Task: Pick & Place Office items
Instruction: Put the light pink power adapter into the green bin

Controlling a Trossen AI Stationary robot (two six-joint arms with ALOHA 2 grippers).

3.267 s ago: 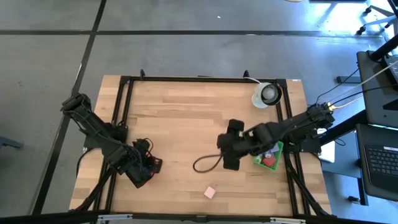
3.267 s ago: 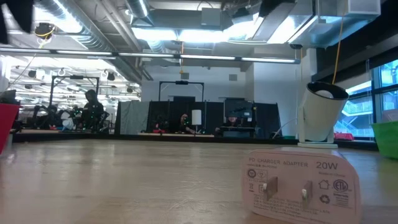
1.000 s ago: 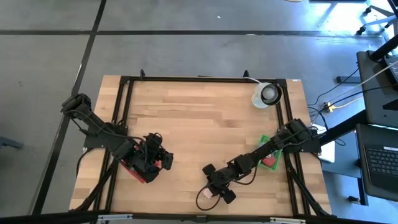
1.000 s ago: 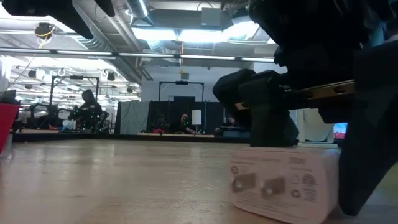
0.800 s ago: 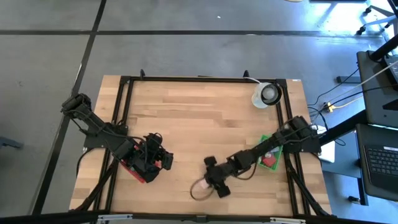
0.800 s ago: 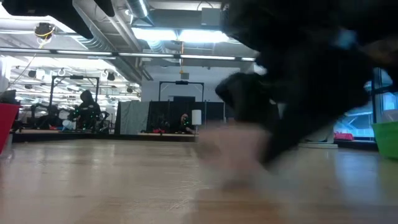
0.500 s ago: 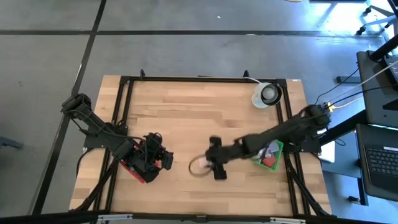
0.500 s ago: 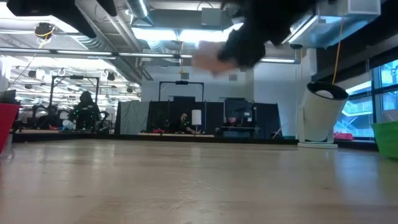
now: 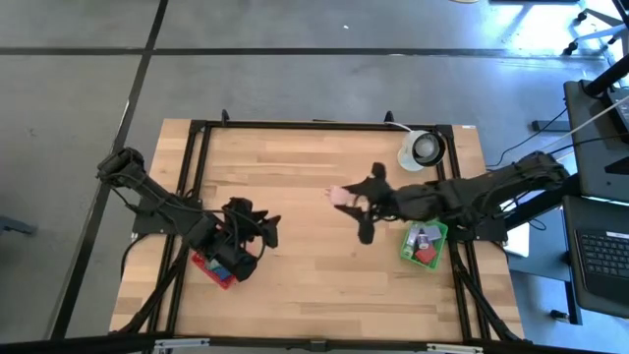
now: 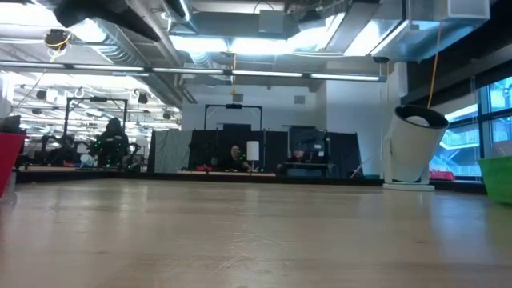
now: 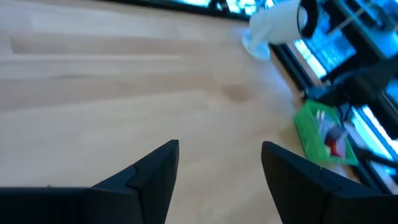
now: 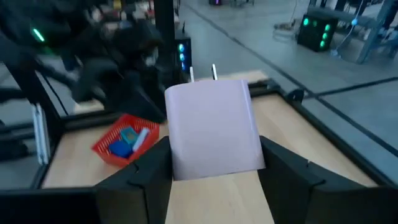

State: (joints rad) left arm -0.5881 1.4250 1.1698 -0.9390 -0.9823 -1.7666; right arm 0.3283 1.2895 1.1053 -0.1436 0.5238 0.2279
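Your left gripper (image 9: pixel 257 228) hangs spread above the red basket (image 9: pixel 209 266). Right of that basket, your right gripper (image 12: pixel 214 163) clamps the pink charger adapter (image 12: pixel 213 129); the right wrist view shows its prongs. The green basket (image 9: pixel 424 242) lies farther right.

The table (image 9: pixel 295 187) is pale wood in planks, smooth with a soft sheen. The charger (image 12: pixel 211 127) looks like matt lavender plastic with 2 metal prongs. Both baskets, red (image 12: pixel 124 140) and green (image 9: pixel 425 241), look like plastic mesh
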